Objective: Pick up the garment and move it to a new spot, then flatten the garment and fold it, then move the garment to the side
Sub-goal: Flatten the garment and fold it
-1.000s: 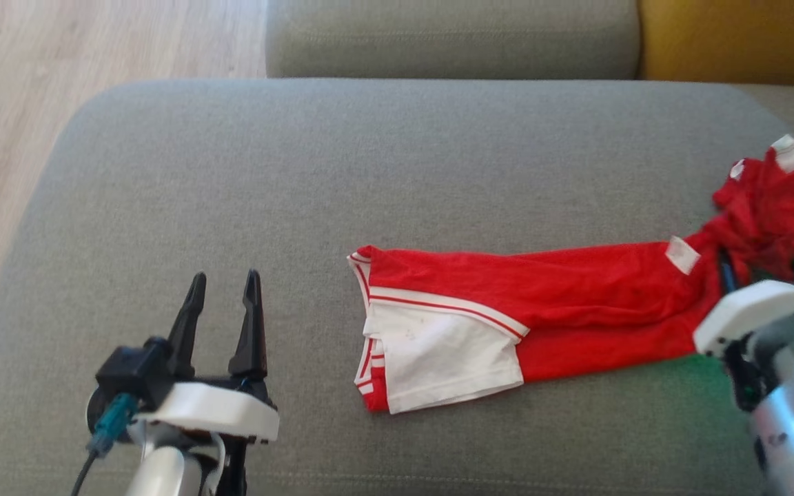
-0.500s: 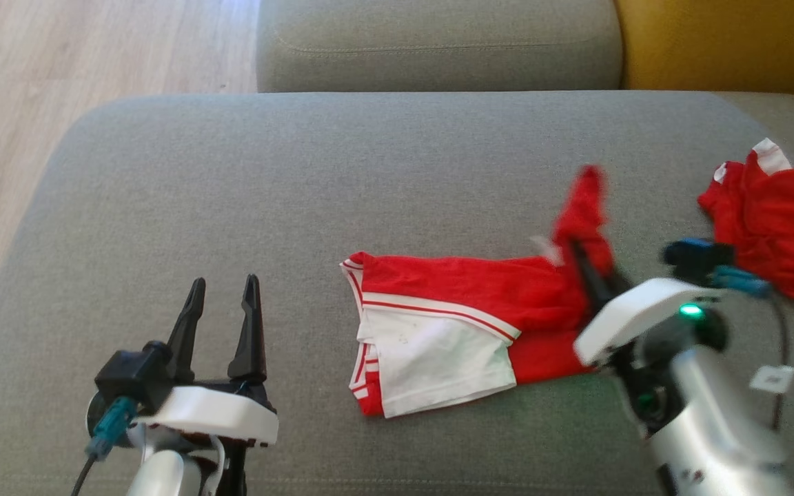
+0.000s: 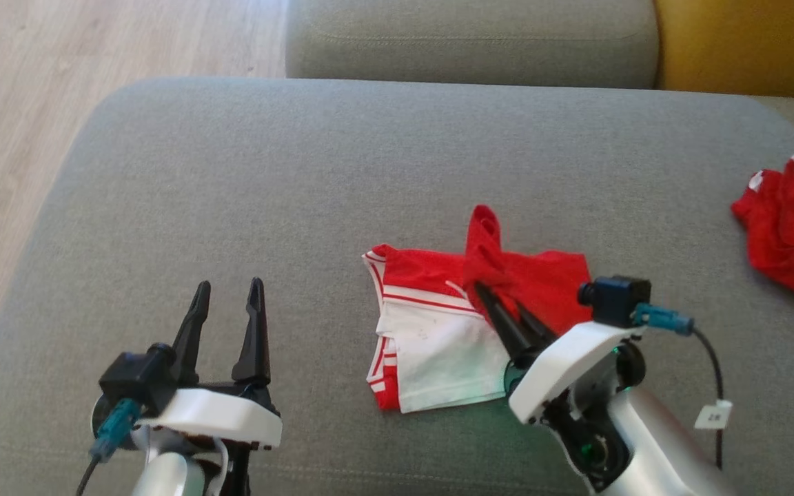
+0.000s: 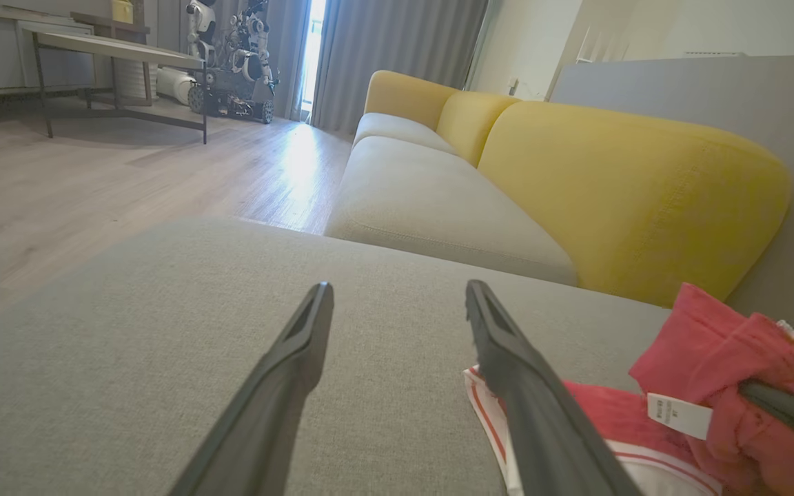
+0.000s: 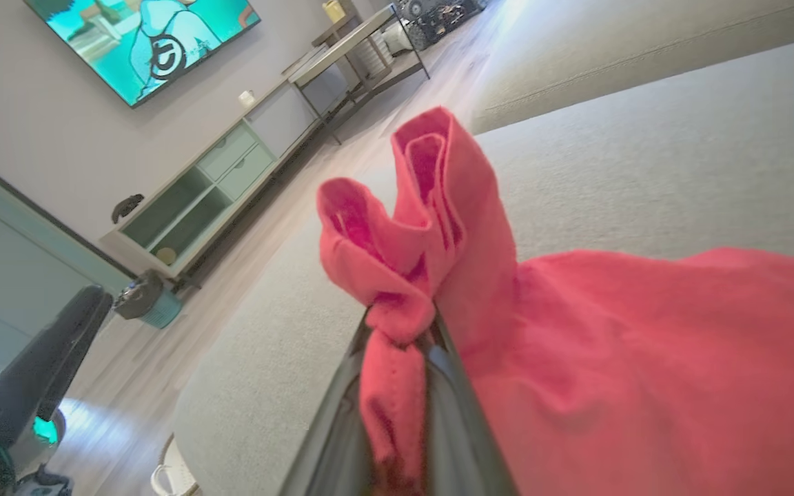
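Red garment [image 3: 548, 275], bunched fold pinched in right jaws, left jaws spread wide apart

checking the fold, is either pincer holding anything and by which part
The right pincer is shut on the red and white garment, pinching a bunched fold at its red end. The left pincer is open and holds nothing.
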Robot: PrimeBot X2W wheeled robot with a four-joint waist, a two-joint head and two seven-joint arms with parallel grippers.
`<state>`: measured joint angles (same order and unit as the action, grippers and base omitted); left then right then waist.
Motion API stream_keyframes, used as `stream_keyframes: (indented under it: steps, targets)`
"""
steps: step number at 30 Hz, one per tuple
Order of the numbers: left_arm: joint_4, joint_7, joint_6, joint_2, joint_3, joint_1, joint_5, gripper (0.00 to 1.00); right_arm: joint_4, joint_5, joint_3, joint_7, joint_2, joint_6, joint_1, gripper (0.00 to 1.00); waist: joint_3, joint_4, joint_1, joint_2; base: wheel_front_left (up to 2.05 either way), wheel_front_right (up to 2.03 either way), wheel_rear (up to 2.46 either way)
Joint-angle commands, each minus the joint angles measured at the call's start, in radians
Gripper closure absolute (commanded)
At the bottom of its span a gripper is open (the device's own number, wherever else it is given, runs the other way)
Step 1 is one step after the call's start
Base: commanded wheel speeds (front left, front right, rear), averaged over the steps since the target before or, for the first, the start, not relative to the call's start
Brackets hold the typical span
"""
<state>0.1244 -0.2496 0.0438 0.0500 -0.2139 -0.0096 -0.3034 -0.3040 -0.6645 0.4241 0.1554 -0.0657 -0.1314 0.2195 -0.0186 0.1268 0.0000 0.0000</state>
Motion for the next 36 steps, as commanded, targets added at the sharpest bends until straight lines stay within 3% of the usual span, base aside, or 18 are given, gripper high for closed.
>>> stream_keyframes:
  steps: [1,15,17,22,27,36]
  targets:
    - [-0.029,-0.012,-0.001,0.0,0.025,-0.043,-0.006,0.0,0.014,-0.022,0.038,-0.028,0.015,0.001,0.042,1.0,-0.007,0.012,0.0,0.0,0.0,0.0,0.0]
    - [-0.024,-0.012,0.002,0.0,0.011,-0.048,-0.011,0.0,-0.194,-0.177,0.246,-0.156,0.015,0.001,0.139,1.0,-0.026,0.05,0.0,0.0,0.0,0.0,0.0]
    - [-0.023,-0.012,0.003,0.0,0.009,-0.05,-0.012,0.0,-0.222,-0.19,0.278,-0.166,0.015,0.001,0.153,0.0,-0.028,0.053,0.0,0.0,0.0,0.0,0.0]
    - [-0.02,-0.012,0.006,0.0,0.013,-0.047,-0.011,0.0,-0.232,-0.245,0.339,-0.196,0.015,0.001,0.183,0.0,-0.029,0.049,0.0,0.0,0.0,0.0,0.0]
    - [-0.017,-0.012,0.007,0.0,0.019,-0.045,-0.01,0.0,-0.245,-0.248,0.313,-0.26,0.015,0.001,0.224,0.0,-0.026,0.035,0.0,0.0,0.0,0.0,0.0]
    - [-0.03,-0.012,0.01,0.0,0.021,-0.046,-0.012,0.0,-0.326,-0.002,0.122,-0.359,-0.02,0.001,0.282,0.0,-0.017,0.009,0.0,0.0,0.0,0.0,0.0]
